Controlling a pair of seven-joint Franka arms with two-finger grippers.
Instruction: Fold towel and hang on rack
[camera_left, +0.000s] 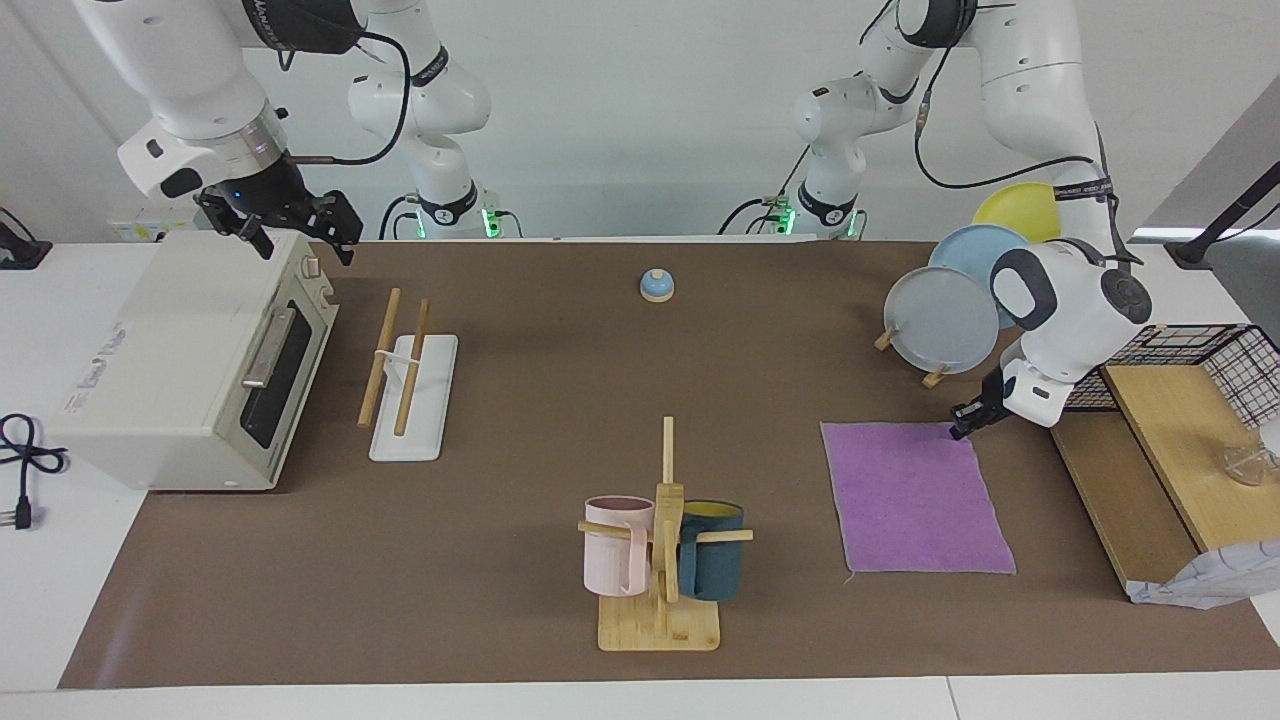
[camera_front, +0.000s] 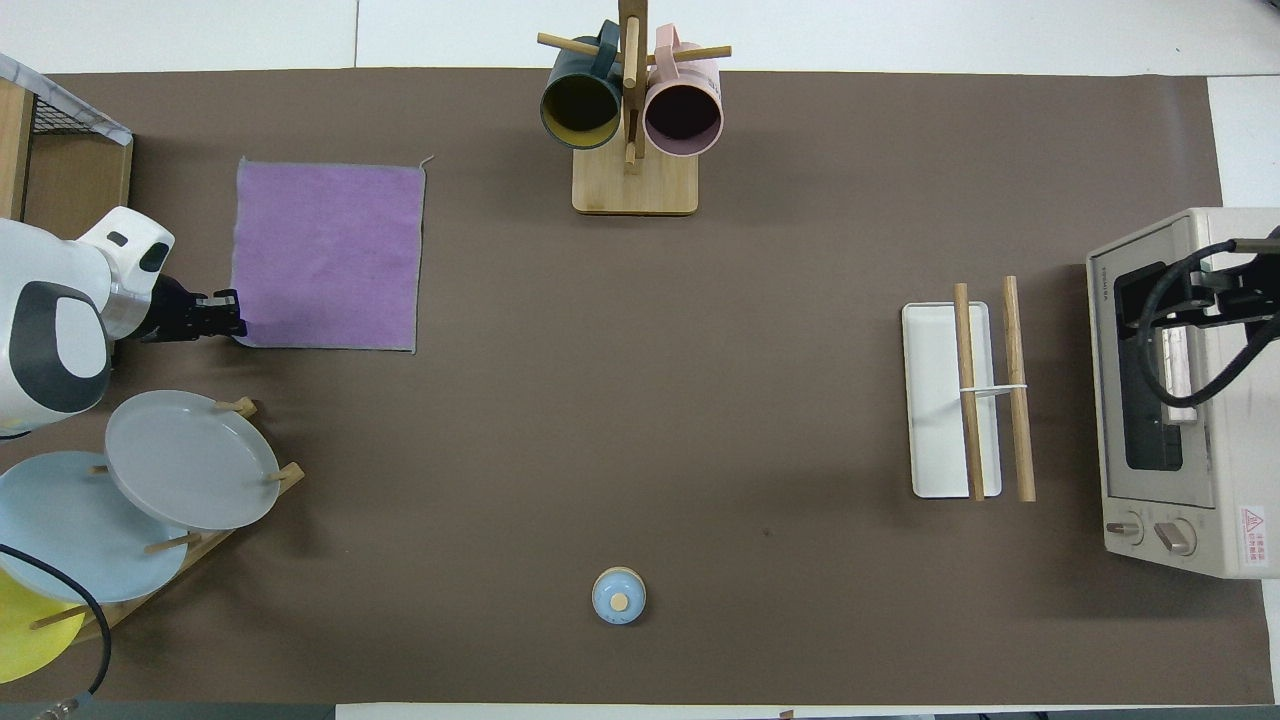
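Observation:
The purple towel (camera_left: 915, 497) lies flat and unfolded on the brown mat toward the left arm's end of the table; it also shows in the overhead view (camera_front: 328, 255). My left gripper (camera_left: 966, 424) is low at the towel's corner nearest the robots, seen from above at that corner's edge (camera_front: 226, 322). The rack (camera_left: 412, 395) has two wooden rods on a white base and stands toward the right arm's end, beside the toaster oven (camera_front: 950, 400). It is bare. My right gripper (camera_left: 300, 240) is open and empty, raised over the toaster oven (camera_front: 1215, 300).
A white toaster oven (camera_left: 170, 370) stands at the right arm's end. A bamboo mug tree (camera_left: 662, 560) holds a pink and a dark teal mug. A stand with plates (camera_left: 940, 320), a blue bell (camera_left: 657, 285), and a wire basket (camera_left: 1200, 365) on a wooden shelf also stand here.

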